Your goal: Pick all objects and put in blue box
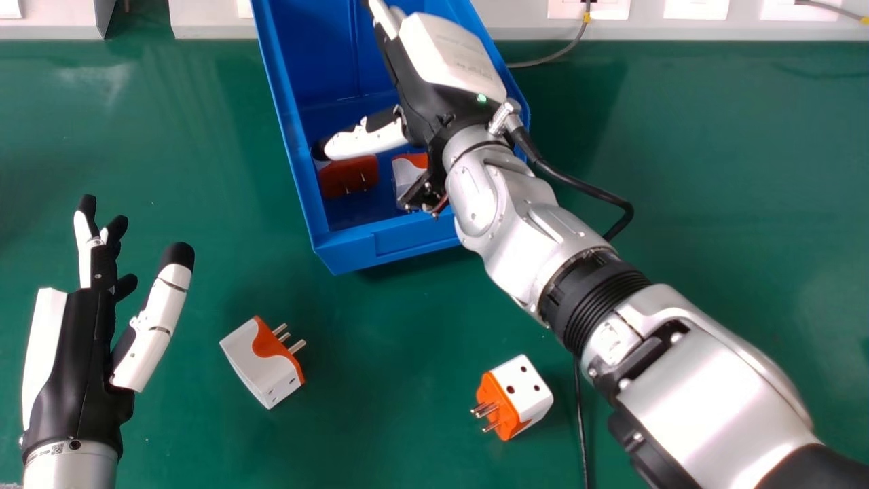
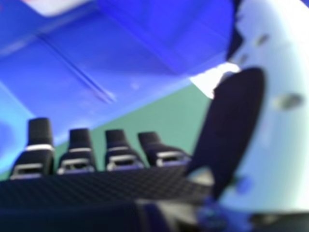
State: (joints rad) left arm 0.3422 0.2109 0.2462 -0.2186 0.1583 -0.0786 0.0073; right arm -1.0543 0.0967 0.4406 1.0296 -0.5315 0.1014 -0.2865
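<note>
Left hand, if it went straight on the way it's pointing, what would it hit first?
The left hand would probably meet the pale panel behind the green table first, though the hand's height is hard to judge.

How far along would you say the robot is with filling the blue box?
About halfway, it seems: two orange-and-white plug adapters, one beside the other, lie in the blue plastic box. Nothing shows in the open right hand above it or the open left hand. Two similar adapters remain on the green table: one nearer the left hand, another farther right.
</note>
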